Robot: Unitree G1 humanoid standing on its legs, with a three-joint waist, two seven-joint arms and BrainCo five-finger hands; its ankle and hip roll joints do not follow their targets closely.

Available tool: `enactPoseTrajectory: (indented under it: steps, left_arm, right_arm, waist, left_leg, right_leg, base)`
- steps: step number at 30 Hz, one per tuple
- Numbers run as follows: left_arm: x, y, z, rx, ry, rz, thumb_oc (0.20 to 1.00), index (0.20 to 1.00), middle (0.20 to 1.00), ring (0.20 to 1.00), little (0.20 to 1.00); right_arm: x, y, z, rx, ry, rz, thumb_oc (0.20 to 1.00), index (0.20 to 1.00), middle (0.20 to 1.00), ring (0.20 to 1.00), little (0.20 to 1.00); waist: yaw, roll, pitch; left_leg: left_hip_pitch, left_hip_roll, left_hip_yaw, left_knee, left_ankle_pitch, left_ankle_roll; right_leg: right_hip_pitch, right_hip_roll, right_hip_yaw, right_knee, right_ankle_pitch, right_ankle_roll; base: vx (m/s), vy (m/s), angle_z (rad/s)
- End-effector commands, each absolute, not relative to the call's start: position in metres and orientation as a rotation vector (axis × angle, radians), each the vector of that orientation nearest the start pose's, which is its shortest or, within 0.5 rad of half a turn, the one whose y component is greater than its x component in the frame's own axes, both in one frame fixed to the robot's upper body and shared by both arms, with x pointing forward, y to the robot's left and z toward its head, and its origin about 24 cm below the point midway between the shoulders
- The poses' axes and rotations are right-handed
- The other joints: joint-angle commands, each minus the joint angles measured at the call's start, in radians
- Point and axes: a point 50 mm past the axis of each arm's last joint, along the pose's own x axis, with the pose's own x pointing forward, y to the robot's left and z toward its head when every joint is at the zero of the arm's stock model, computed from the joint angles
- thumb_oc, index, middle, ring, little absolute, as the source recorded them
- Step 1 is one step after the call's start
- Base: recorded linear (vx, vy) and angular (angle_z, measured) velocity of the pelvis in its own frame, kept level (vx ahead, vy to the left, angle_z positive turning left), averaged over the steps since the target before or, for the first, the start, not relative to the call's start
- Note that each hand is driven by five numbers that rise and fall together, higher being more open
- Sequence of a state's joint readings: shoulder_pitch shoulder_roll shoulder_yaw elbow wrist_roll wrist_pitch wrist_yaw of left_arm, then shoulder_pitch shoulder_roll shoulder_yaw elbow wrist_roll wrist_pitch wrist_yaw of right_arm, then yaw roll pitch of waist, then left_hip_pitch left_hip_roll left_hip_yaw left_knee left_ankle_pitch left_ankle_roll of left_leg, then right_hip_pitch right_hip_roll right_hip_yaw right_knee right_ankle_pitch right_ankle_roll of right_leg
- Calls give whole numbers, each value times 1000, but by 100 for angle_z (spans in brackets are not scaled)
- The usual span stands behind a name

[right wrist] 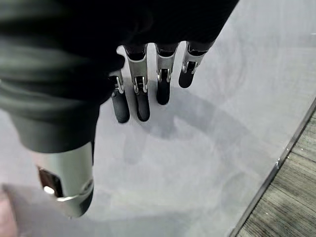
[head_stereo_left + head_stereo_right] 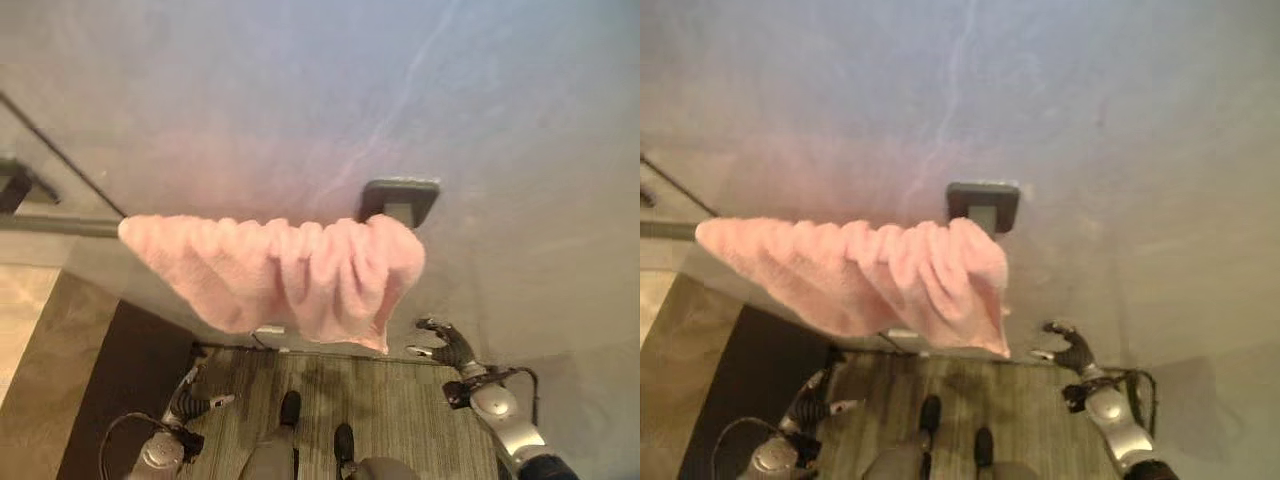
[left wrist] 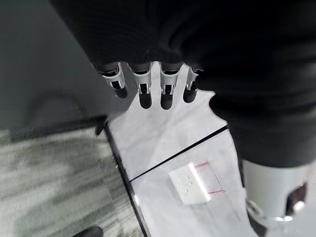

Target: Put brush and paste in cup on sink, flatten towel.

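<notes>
A pink towel (image 2: 280, 275) hangs bunched in folds on a dark rail (image 2: 60, 225) against the pale wall, pushed toward the rail's right end. Below and to the left of it, my left hand (image 2: 190, 400) hangs low with relaxed fingers (image 3: 145, 91) and holds nothing. My right hand (image 2: 450, 345) is just to the right of the towel's lower right corner, apart from it. Its fingers (image 1: 143, 98) are straight and empty, close to the grey wall.
A dark bracket (image 2: 400, 198) holds the rail's right end just above the towel. Grey wood-pattern floor (image 2: 390, 400) lies below, with a dark strip (image 2: 120, 370) at the left. The left wrist view has a pale tiled surface with a small white wall socket.
</notes>
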State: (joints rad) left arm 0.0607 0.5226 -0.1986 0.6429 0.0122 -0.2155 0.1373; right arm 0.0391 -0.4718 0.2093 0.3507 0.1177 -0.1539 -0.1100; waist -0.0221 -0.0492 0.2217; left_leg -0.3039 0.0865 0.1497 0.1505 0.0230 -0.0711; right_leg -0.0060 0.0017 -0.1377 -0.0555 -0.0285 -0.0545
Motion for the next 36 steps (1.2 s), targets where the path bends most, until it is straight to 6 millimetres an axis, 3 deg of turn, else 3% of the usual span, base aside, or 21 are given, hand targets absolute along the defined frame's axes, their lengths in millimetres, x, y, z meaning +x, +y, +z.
enactPoseTrajectory:
  steps: [1, 3, 7, 8, 12, 14, 16, 17, 19, 22, 27, 33, 36]
  left_arm:
    - [191, 284, -43, 666, 384, 13, 1000, 1000, 1000, 1000, 1000]
    - [192, 286, -38, 670, 368, 0, 1000, 1000, 1000, 1000, 1000]
    - [198, 286, -27, 679, 320, -12, 1000, 1000, 1000, 1000, 1000]
    - [203, 283, -18, 668, 274, -18, 1000, 1000, 1000, 1000, 1000]
    - [203, 286, -2, 693, 202, -31, 1000, 1000, 1000, 1000, 1000]
    - [202, 287, 6, 685, 169, -28, 1000, 1000, 1000, 1000, 1000]
    - [204, 284, 16, 709, 132, -95, 1000, 1000, 1000, 1000, 1000]
    - [204, 280, 32, 743, 84, -188, 1000, 1000, 1000, 1000, 1000]
    - [199, 281, 47, 781, 62, -265, 1000, 1000, 1000, 1000, 1000]
    - [196, 281, 68, 801, 16, -328, 1000, 1000, 1000, 1000, 1000]
    - [193, 275, 63, 719, 30, -342, 1000, 1000, 1000, 1000, 1000]
    - [209, 250, 60, 654, -24, -372, 1000, 1000, 1000, 1000, 1000]
    - [214, 241, 60, 621, -43, -381, 1000, 1000, 1000, 1000, 1000]
  right_arm:
    - [256, -224, 30, -329, -12, -1, 1000, 1000, 1000, 1000, 1000]
    - [258, -227, 36, -308, -31, -13, 1000, 1000, 1000, 1000, 1000]
    - [261, -234, 45, -313, -58, -45, 1000, 1000, 1000, 1000, 1000]
    - [266, -237, 54, -330, -92, -67, 1000, 1000, 1000, 1000, 1000]
    - [280, -232, 67, -350, -146, -60, 1000, 1000, 1000, 1000, 1000]
    - [289, -222, 74, -350, -178, -34, 1000, 1000, 1000, 1000, 1000]
    - [284, -224, 74, -326, -184, -8, 1000, 1000, 1000, 1000, 1000]
    - [276, -231, 72, -286, -173, 26, 1000, 1000, 1000, 1000, 1000]
    - [272, -235, 70, -280, -156, 57, 1000, 1000, 1000, 1000, 1000]
    - [264, -240, 80, -246, -172, 142, 1000, 1000, 1000, 1000, 1000]
    - [261, -242, 74, -209, -135, 137, 1000, 1000, 1000, 1000, 1000]
    - [276, -232, 71, -437, -103, 157, 1000, 1000, 1000, 1000, 1000]
    - [280, -226, 64, -412, -75, 163, 1000, 1000, 1000, 1000, 1000]
  waist:
    - [35, 9, -31]
    - [35, 13, -29]
    - [25, 17, -35]
    - [25, 15, -34]
    - [45, 12, -36]
    - [79, 16, -28]
    - [65, 17, -31]
    - [68, 20, -45]
    - [81, 15, -63]
    - [79, 15, -64]
    - [79, 21, -91]
    - [73, 23, -115]
    - [74, 23, -124]
  left_leg:
    - [70, -17, -241, 68, -31, -29]
    - [78, -27, -297, 63, -52, -34]
    - [71, -67, -295, 83, -93, -7]
    - [59, -104, -273, 107, -117, 13]
    - [45, -136, -205, 124, -145, 42]
    - [59, -122, -169, 107, -137, 47]
    - [83, -135, -169, 73, -119, 58]
    - [98, -150, -179, 43, -101, 66]
    - [113, -157, -188, 8, -81, 65]
    - [129, -149, -193, -26, -58, 57]
    - [145, -140, -192, -69, -39, 57]
    - [172, -134, -202, -109, -24, 53]
    - [182, -131, -204, -127, -17, 52]
  right_leg:
    - [-133, -98, 133, 128, 38, 188]
    - [-139, -116, 154, 136, 42, 199]
    - [-154, -174, 171, 139, 64, 227]
    - [-162, -216, 202, 110, 117, 243]
    - [-205, -276, 217, 54, 220, 258]
    - [-211, -254, 144, 67, 190, 249]
    - [-197, -165, 178, 135, 123, 233]
    - [-170, -88, 195, 178, 60, 215]
    - [-139, -57, 175, 182, 25, 202]
    - [-136, -69, 177, 147, 49, 201]
    - [-102, -86, 174, 66, 68, 204]
    - [-69, -82, 178, 18, 76, 195]
    - [-61, -81, 177, 9, 77, 193]
  base:
    - [4, 146, -26]
    - [-17, 218, -71]
    - [-28, 313, -8]
    - [-60, 401, -11]
    - [-83, 360, -46]
    - [-99, 214, -94]
    - [-87, 223, -64]
    - [-61, 205, -36]
    - [-42, 96, 18]
    - [-43, -20, 9]
    - [-5, -49, 10]
    - [16, -53, 4]
    - [25, -40, 2]
